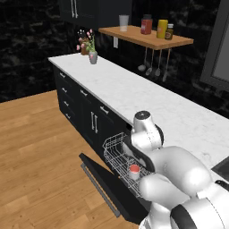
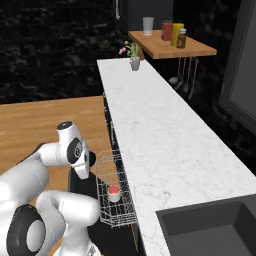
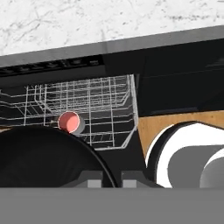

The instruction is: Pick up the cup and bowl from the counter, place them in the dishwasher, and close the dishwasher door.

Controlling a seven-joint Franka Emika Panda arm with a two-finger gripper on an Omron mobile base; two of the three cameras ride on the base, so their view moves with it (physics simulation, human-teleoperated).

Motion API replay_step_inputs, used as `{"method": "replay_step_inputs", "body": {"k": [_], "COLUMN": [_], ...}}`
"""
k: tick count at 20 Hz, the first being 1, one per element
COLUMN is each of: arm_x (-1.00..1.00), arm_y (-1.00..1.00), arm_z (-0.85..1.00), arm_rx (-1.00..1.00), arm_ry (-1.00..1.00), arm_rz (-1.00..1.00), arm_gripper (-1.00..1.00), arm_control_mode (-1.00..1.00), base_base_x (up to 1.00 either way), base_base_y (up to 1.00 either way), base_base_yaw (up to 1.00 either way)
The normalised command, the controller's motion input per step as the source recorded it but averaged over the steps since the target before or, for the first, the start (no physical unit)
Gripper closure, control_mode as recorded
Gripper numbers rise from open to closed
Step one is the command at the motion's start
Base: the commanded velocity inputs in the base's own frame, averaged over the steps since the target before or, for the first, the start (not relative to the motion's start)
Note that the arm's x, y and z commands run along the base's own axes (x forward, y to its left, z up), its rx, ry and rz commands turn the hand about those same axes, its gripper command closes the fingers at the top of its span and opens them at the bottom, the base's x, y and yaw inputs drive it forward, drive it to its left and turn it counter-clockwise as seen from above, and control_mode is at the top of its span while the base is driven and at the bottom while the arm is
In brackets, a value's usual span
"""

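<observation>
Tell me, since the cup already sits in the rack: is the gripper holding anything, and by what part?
The gripper is shut on the black bowl, pinching its rim.

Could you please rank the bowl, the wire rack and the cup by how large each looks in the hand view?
1. Wire rack, spanning the widest area.
2. Bowl, close to the camera at the gripper, so its apparent size is inflated; it nearly rivals the rack.
3. Cup, clearly smallest, standing in the rack.
</observation>
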Motion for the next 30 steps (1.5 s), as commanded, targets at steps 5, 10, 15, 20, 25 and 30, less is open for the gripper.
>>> {"method": "replay_step_inputs", "body": {"k": [5, 10, 15, 20, 25, 30], "arm_x": [0.33, 0.31, 0.2, 0.22, 0.23, 0.26], "arm_y": [0.28, 0.02, 0.0, 0.0, -0.06, -0.04], "arm_z": [-0.15, -0.02, -0.35, -0.32, -0.34, -0.45], "arm_rx": [0.0, -0.04, -0.06, -0.01, 0.0, -0.02], "arm_ry": [0.17, 0.03, 0.08, 0.14, 0.13, 0.11], "arm_rz": [0.0, 0.0, -0.05, -0.02, -0.02, -0.05], "arm_gripper": [1.0, 1.0, 1.0, 1.0, 1.0, 1.0], "arm_control_mode": [-1.0, -1.0, -1.0, -1.0, -1.0, -1.0], "base_base_x": [0.0, 0.0, 0.0, 0.0, 0.0, 0.0], "base_base_y": [0.0, 0.0, 0.0, 0.0, 0.0, 0.0], "base_base_yaw": [0.0, 0.0, 0.0, 0.0, 0.0, 0.0]}}
